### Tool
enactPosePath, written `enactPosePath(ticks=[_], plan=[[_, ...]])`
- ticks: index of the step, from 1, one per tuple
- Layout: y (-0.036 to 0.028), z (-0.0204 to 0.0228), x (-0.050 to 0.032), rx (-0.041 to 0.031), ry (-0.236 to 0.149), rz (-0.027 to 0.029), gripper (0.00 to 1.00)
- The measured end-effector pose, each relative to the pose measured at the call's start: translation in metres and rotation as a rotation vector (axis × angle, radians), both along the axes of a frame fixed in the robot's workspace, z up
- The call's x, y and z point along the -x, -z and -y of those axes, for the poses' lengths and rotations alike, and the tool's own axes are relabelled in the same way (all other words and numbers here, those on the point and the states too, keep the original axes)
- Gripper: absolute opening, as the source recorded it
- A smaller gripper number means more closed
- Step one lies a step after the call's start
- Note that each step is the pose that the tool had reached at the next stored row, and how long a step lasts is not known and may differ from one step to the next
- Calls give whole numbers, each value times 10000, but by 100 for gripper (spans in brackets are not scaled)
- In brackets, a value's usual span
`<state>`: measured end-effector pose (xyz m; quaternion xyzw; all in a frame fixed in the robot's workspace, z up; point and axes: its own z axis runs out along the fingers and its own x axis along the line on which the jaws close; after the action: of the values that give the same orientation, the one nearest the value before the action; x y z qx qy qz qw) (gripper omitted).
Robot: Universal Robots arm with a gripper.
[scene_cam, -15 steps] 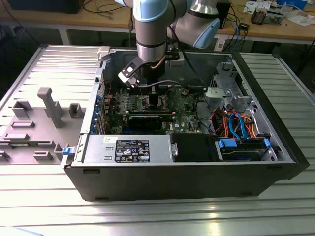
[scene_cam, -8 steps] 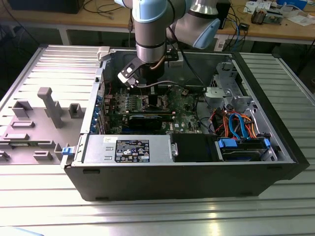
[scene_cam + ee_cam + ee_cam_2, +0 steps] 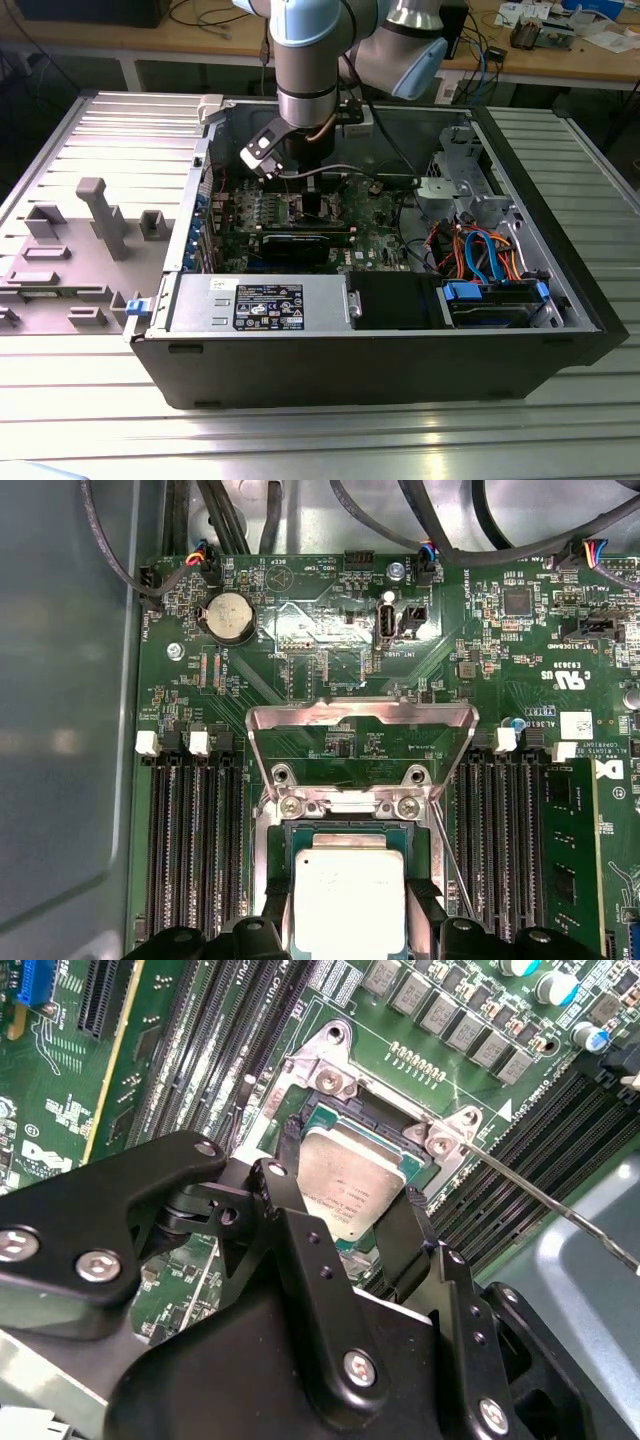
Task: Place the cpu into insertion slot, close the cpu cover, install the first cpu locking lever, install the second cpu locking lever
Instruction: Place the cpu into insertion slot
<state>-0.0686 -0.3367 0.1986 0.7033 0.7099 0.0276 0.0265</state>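
My gripper (image 3: 351, 1165) (image 3: 350, 892) reaches down into the open computer case (image 3: 560, 300), over the green board. Its two black fingers (image 3: 290, 1135) press the opposite edges of the cpu (image 3: 345, 1185) (image 3: 348, 900), a flat square chip with a dull silver top. The cpu lies level within the insertion slot (image 3: 335, 1078) (image 3: 345, 805), whose silvery rim and screws show just beyond it. The cpu cover (image 3: 360, 716) is flipped back open past the slot. A thin wire locking lever (image 3: 540, 1198) (image 3: 447, 855) stands free at one side.
Long black memory slots (image 3: 190, 840) (image 3: 500, 830) flank the socket. A coin battery (image 3: 226, 616) and cable bundles (image 3: 440, 530) lie beyond the cover. The power supply (image 3: 260, 305), drive cage (image 3: 495, 300) and coloured cables (image 3: 480, 250) fill the case front; a grey fixture (image 3: 100, 215) stands at the exterior view's left.
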Motion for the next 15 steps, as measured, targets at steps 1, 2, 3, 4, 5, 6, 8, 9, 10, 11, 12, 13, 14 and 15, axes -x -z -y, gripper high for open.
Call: enactPosePath(ticks=[1, 2, 3, 4, 5, 6, 8, 9, 10, 11, 12, 13, 14, 15], plan=[[0, 0, 0, 0, 0, 0, 56], [0, 0, 0, 2, 1, 0, 56], [0, 0, 0, 2, 1, 0, 62], [0, 0, 0, 3, 1, -1, 62], [-2, 0, -1, 4, 1, -2, 62], [-8, 1, 0, 6, 1, -3, 62], [-9, 0, -1, 1, 8, 0, 62], [-16, 1, 0, 5, 10, -3, 62], [-21, 0, -1, 4, 11, -2, 62], [-21, 0, -1, 1, 12, 0, 62], [-21, 0, 2, 1, 13, 1, 62], [-22, 0, 6, 4, 13, 0, 62], [-22, 0, 11, 4, 13, -1, 62], [-25, 1, 11, 5, 12, -1, 62]])
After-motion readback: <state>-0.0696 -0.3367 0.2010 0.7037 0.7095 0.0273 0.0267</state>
